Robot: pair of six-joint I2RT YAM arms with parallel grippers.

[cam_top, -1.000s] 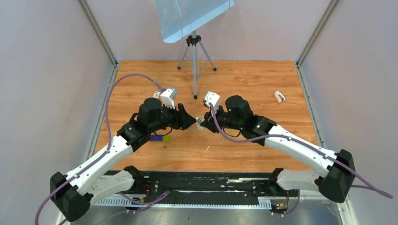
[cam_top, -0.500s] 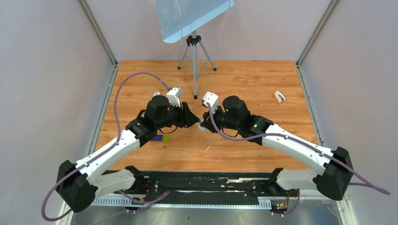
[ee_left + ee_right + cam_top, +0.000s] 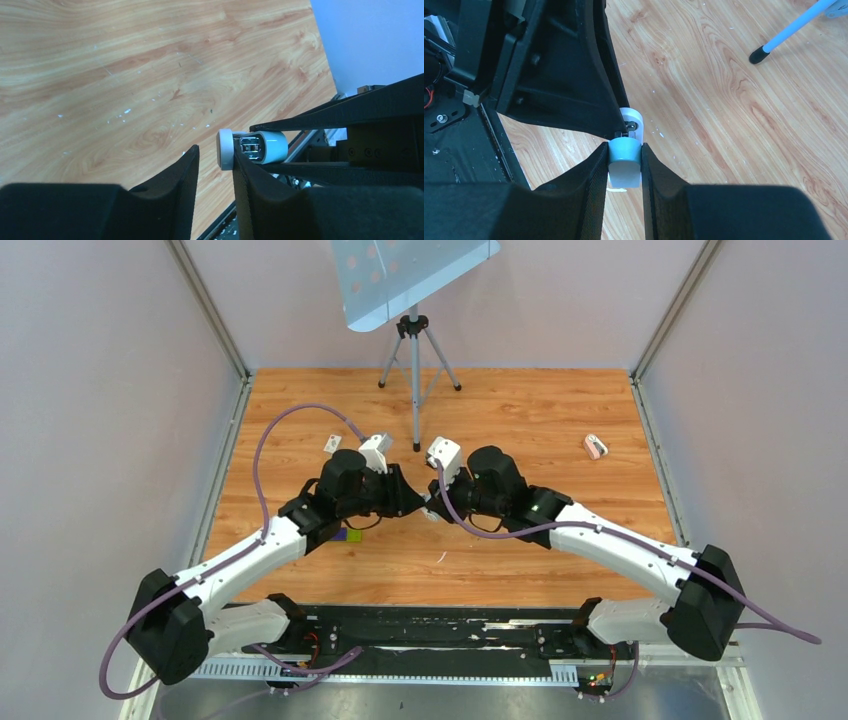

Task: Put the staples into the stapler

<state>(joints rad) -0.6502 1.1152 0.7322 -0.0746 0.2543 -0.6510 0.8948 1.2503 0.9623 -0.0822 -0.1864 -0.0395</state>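
The stapler [image 3: 428,502] is a small pale blue-and-white piece with a metal channel showing inside its body [image 3: 267,146]. It hangs above the wooden floor at the centre, and my right gripper [image 3: 624,146] is shut on its rounded blue body [image 3: 625,160]. My left gripper [image 3: 216,152] meets it head-on from the left, its jaws apart. The stapler's white end cap [image 3: 224,149] sits at the tip of one left finger, with a gap to the other. I cannot make out any staples.
A purple-and-green block [image 3: 345,534] lies partly under the left arm. A white card [image 3: 332,443] lies behind it. A small pink-and-white object [image 3: 595,446] rests at the far right. A tripod [image 3: 415,380] stands at the back centre. A black rail [image 3: 420,635] runs along the near edge.
The left arm has swung in toward the stapler's end and its jaws have narrowed. The right arm has lowered slightly, still holding the stapler.
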